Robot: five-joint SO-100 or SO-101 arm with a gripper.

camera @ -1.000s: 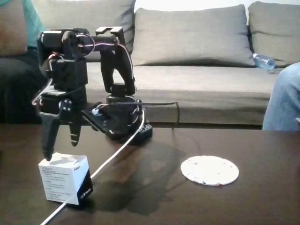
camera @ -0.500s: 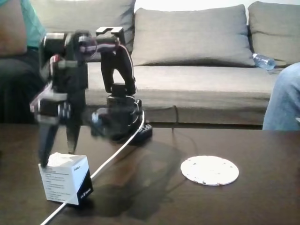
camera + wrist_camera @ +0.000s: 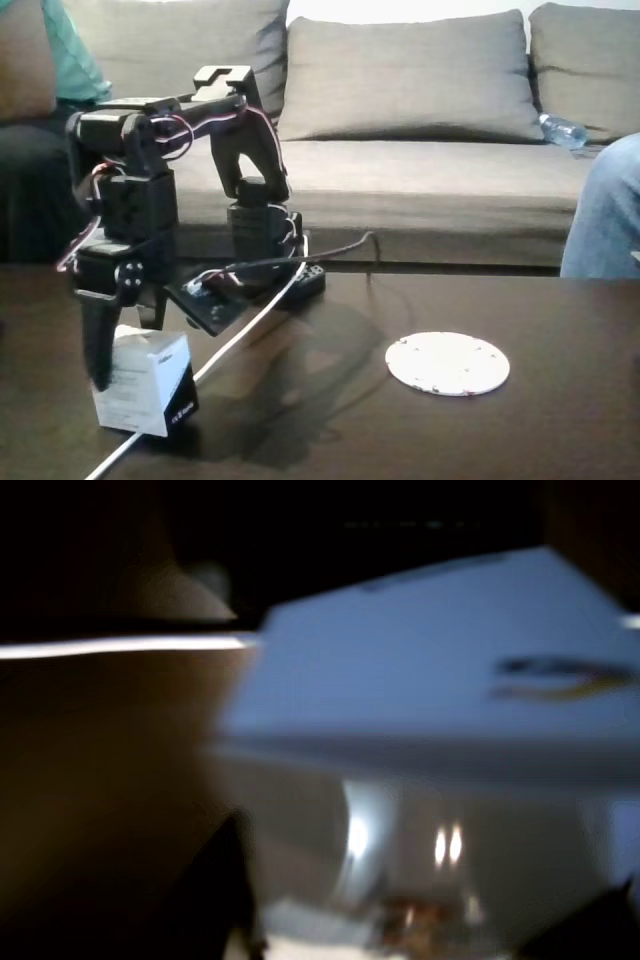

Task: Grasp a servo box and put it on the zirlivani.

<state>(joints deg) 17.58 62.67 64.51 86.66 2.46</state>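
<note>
In the fixed view the black arm stands at the left end of a dark table point(image 3: 560, 420), folded forward and down over the servo box point(image 3: 150, 385). The box sits on the table at the near left corner of the scene, its white face with small print toward the camera and its black side to the right. The gripper point(image 3: 122, 345) is lowered onto it with the jaws spread: one long black finger runs down the box's left face, reaching about halfway down, and the other comes down behind the top edge. The box's base appears to rest on the table; whether the fingers actually press on it cannot be told from here.

The zirlivani point(image 3: 447, 363), a flat white speckled disc, lies on the table well to the right of the box, bare and apart from the arm. A white cable point(image 3: 240, 330) runs from the arm's base past the box's right side toward the near edge.

The wrist view is badly blurred; a pale angled surface with a faint printed mark, probably the servo box point(image 3: 440, 670), lies close under the camera.

Behind the table stands a grey sofa point(image 3: 420, 150) with a plastic bottle point(image 3: 562, 131) on its seat. A person's denim-clad leg point(image 3: 603, 215) shows at the right edge.
</note>
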